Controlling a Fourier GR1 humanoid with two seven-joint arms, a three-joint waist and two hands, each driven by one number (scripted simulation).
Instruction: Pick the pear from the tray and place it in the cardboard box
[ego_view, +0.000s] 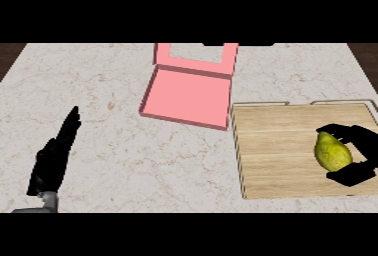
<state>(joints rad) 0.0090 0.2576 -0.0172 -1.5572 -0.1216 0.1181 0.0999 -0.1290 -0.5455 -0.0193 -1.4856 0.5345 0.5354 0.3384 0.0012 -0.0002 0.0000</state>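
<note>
Pear: the pear (332, 151) is on the right half of the wooden tray (273, 150), near its right edge. Whether it rests on the wood or is just off it cannot be told.
Long axis: it runs roughly away from the robot, with the narrow end farther off and the broad end nearer.
Right robot hand: the right robot hand (353, 175) comes at the pear from its right side and is curled round it. Fingers wrap the narrow end and the thumb sits by the broad end, so it is holding the pear.
Left robot hand: the left robot hand (53, 157) lies at the lower left of the desk (111, 125), fingers straight, resting, well apart from tray and pear.
Box: the pink box (188, 95) lies open, just beyond the tray's far left corner, its lid folded back.
Deciding relation: the box is to the left of the pear and farther from the robot. The right robot hand, which is much the nearer, would have to lift the pear and carry it that way across the tray's rim.
Step judged: grasp made, lift next.
</note>
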